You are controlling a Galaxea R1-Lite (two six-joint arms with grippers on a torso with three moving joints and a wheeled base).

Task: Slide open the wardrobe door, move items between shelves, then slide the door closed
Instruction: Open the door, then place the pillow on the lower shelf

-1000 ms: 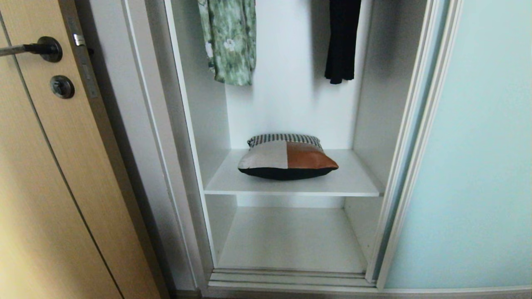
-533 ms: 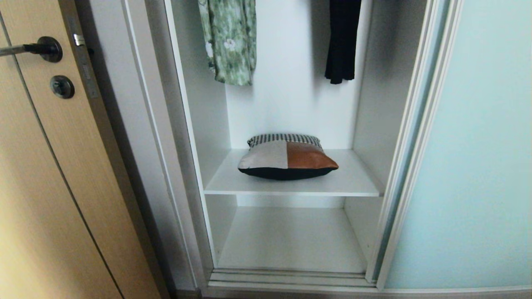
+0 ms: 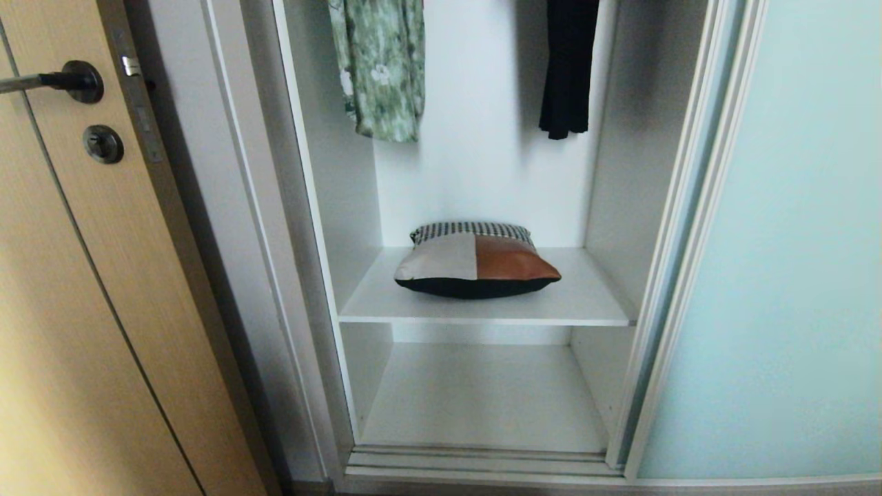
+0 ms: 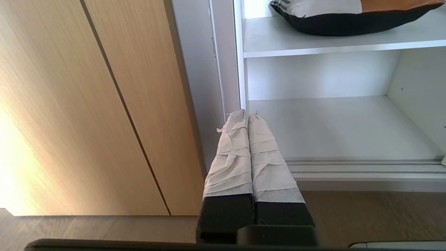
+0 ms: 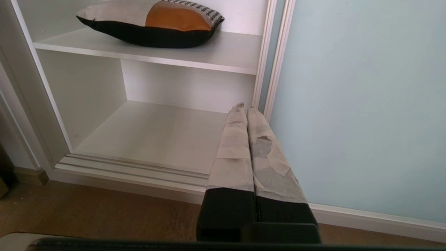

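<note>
Wardrobe unchanged; pillow-like bundle (image 3: 475, 260) still on upper shelf (image 3: 586, 303); both claws (image 4: 247, 115) (image 5: 244, 108) pinched closed, empty.

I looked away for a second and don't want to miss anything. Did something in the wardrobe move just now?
No, nothing visibly changed. The cushion lies on the upper shelf as before, the sliding door stays open to the right, and the green garment and black garment hang where they were. Both grippers, left and right, stay shut and hold nothing, outside the wardrobe.
</note>
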